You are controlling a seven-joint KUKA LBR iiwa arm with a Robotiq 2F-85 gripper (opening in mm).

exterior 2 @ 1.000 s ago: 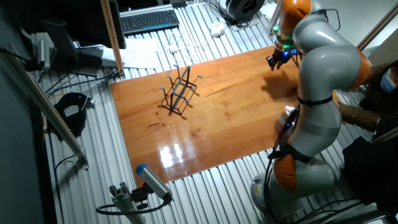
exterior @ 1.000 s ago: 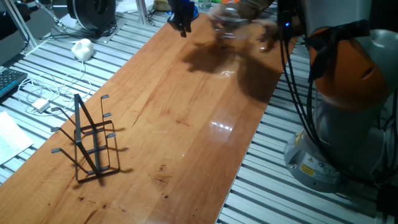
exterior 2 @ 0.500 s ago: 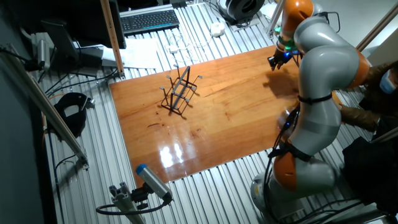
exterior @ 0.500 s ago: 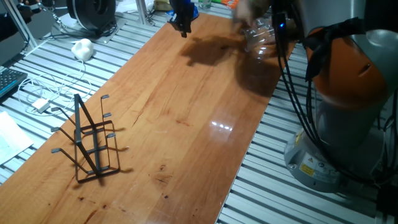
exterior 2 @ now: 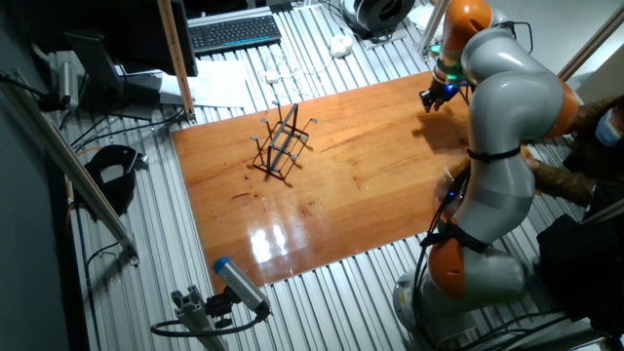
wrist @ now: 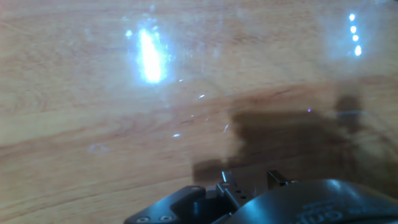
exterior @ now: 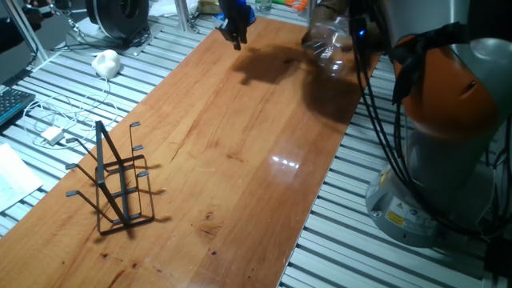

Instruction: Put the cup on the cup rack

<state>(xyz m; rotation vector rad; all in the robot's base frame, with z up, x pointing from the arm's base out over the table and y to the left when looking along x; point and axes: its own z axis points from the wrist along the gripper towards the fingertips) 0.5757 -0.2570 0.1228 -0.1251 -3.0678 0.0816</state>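
1. Claw [exterior: 234,32]: dark, two-fingered, hanging above the far end of the wooden surface [exterior: 224,144]; also seen in the other fixed view [exterior 2: 430,97]. Whether its fingers are spread or closed cannot be told; nothing visible between them.
2. Cup [exterior: 326,42]: clear tumbler, blurred, at the far right edge of the surface, beside the robot's cables; well apart from the claw. Whether it rests on the wood cannot be told.
3. Cup rack [exterior: 114,179]: black thin-wire stand, upright at the near left end of the surface, pegs bare; well apart from cup and claw. Other fixed view [exterior 2: 280,146].
4. Robot arm [exterior 2: 502,117]: grey and orange body beside the surface, masking the cup's corner in the other fixed view.
5. Keyboard [exterior 2: 234,32], white cables [exterior: 48,128], white lump [exterior: 106,62]: on the slatted bench outside the surface.
6. Hand view: wood grain, light glare, the claw's shadow [wrist: 286,140].
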